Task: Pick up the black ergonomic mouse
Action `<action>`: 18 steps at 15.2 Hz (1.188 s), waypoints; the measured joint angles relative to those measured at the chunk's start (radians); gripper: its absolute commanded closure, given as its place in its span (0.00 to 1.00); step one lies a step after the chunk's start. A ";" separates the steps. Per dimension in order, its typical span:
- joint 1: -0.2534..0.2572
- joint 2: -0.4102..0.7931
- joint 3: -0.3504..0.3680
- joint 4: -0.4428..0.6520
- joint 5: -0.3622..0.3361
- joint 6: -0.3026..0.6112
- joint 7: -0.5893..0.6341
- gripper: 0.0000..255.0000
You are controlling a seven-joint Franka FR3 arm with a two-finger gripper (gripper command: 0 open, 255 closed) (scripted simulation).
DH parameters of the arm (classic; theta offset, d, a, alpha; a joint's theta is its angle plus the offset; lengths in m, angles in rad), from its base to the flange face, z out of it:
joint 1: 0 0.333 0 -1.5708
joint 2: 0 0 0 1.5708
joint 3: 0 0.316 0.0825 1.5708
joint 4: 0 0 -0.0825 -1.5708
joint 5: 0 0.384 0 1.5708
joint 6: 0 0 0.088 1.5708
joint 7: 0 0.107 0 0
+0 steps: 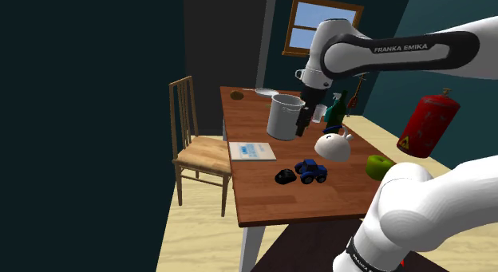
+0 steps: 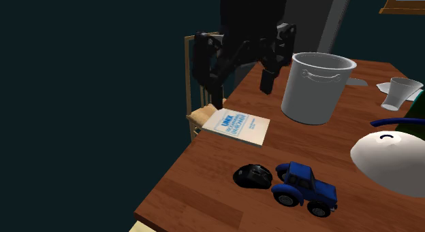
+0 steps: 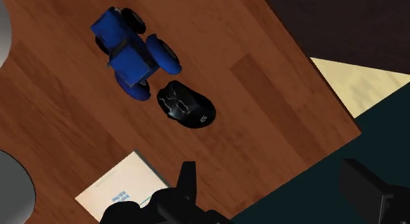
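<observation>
Black mouse is lying on the wooden table just beside the blue toy tractor; the end effector is hovering above it, wide open.

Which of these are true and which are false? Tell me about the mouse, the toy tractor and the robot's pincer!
1. The black mouse lies on the wooden table, close beside the blue toy tractor. True.
2. The pincer is squeezing the mouse. False: it is open, up above the table, and holds nothing.
3. The grey pot stands upright on the table. True.
4. The booklet lies on top of the mouse. False: it lies flat on the table, apart from the mouse.
</observation>
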 measured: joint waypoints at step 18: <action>0.215 0.582 -0.465 -0.102 0.024 0.618 -0.816 0.00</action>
